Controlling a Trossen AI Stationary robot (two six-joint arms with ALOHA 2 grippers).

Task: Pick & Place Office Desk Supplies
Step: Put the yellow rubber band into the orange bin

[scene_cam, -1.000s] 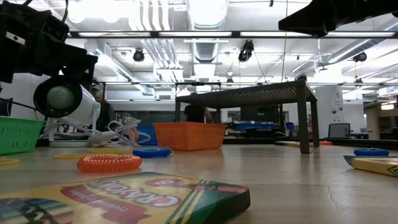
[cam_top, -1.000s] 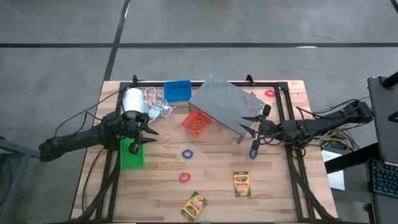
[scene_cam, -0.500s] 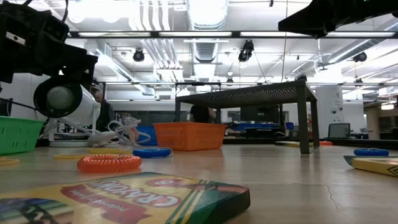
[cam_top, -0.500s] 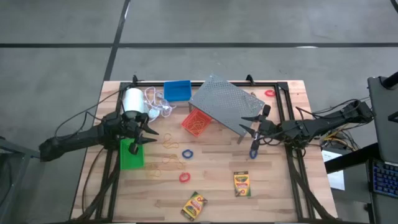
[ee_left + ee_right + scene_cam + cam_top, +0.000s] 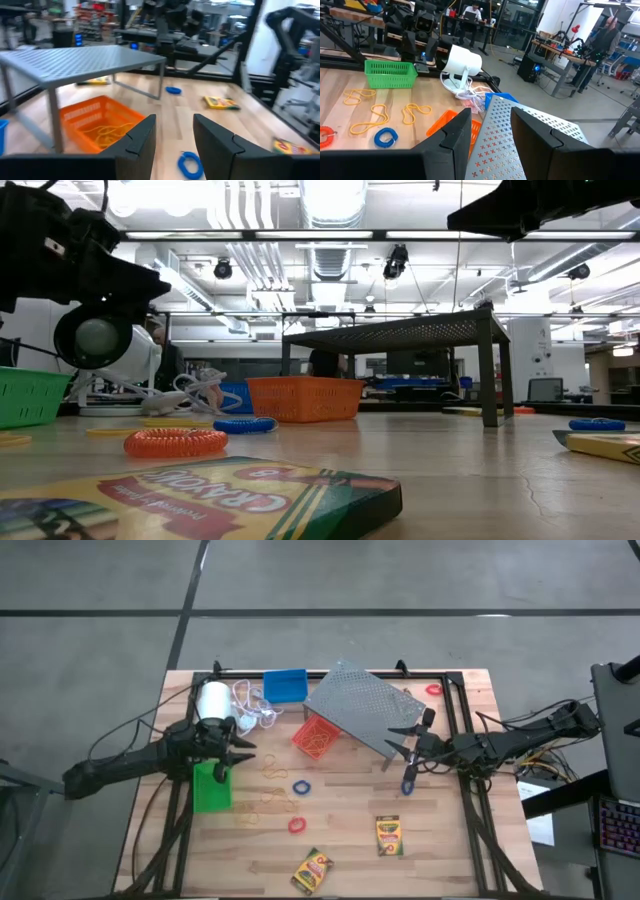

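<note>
We see the grey perforated rack standing over the far middle of the wooden counter. The orange bin sits tucked under the rack's near-left corner, the blue bin just left of the rack, the green bin well to its left. Both crayon boxes and all but one of the ring bands lie nearer than the rack. The left gripper hovers above the green bin, fingers apart and empty; the right gripper, likewise parted, hangs at the rack's right leg. We judge that leg a snag risk. Beyond lies an open workshop.
</note>
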